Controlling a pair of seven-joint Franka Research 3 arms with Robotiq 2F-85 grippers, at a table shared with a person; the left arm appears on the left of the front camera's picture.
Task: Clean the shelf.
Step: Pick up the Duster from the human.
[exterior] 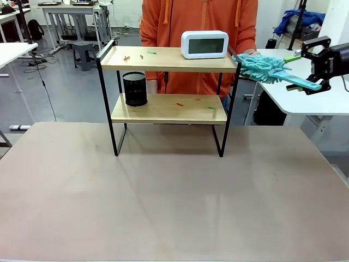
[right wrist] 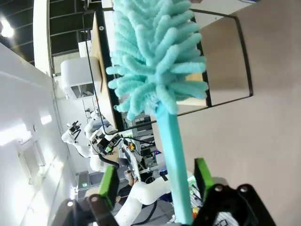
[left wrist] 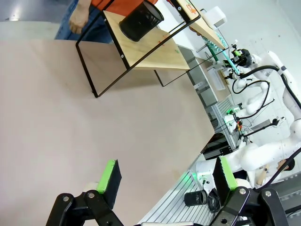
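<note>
Shelf (exterior: 169,59) mid-bench (exterior: 174,191), duster (exterior: 264,68) head at its top-right corner.
The right gripper (exterior: 305,71) straddles the handle (right wrist: 170,141) right of the shelf; its wrist view shows a gap, so clamping is unclear. The left gripper (left wrist: 167,174) gapes, well short of the shelf.

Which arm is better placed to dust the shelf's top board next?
Right, likely: the right hand has the duster handle between its fingers, head beside the shelf top board. The left hand hangs open over the table.
</note>
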